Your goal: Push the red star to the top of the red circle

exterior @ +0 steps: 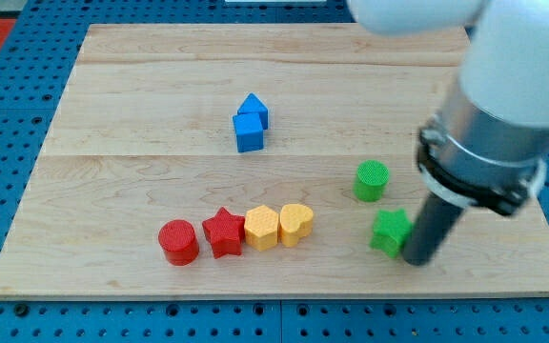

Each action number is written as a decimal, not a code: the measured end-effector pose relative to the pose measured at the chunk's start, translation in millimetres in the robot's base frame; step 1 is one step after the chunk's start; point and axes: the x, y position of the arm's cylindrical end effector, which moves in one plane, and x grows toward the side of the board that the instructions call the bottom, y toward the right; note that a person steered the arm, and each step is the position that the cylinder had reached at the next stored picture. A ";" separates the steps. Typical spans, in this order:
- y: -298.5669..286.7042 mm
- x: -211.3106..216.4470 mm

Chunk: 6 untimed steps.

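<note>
- The dark rod comes down at the view's right, and my tip [416,259] rests on the table [141,76]; it has no fingers to clench or release.
- Touching the tip on its left is the green star [388,232], with the green cylinder [372,180] just above that.
- Far left of the tip, the red star [223,232] sits in a row, touching the red circle [177,241] on its left.
- On its right follow a yellow hexagon [262,227] and a yellow heart [295,224].
- Up and left of the tip, two blue blocks [250,124] stand together.
</note>
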 end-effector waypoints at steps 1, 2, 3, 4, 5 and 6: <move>-37.1 -35.6; -41.2 -17.3; -41.3 5.0; -125.4 1.7; -214.7 -13.4; -246.5 -34.9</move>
